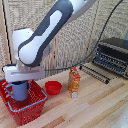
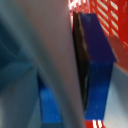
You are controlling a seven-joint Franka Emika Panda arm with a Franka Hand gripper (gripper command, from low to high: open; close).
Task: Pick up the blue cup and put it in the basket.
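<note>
The light-blue mug (image 1: 18, 90) hangs under my gripper (image 1: 21, 80), just above the red mesh basket (image 1: 27, 109) at the exterior view's left; its loop handle points to that view's left. My gripper's white block sits on top of the mug, with the fingers shut on its rim. In the wrist view the mug's pale wall (image 2: 35, 60) fills most of the picture, a dark-blue finger (image 2: 97, 60) presses against it, and red basket mesh (image 2: 107, 15) shows behind.
A small red bowl (image 1: 53, 87) lies on the wooden table (image 1: 100, 107) beside the basket. An orange carton (image 1: 74, 82) stands upright past the bowl. A black toaster oven (image 1: 112, 57) with its door open stands at the back right.
</note>
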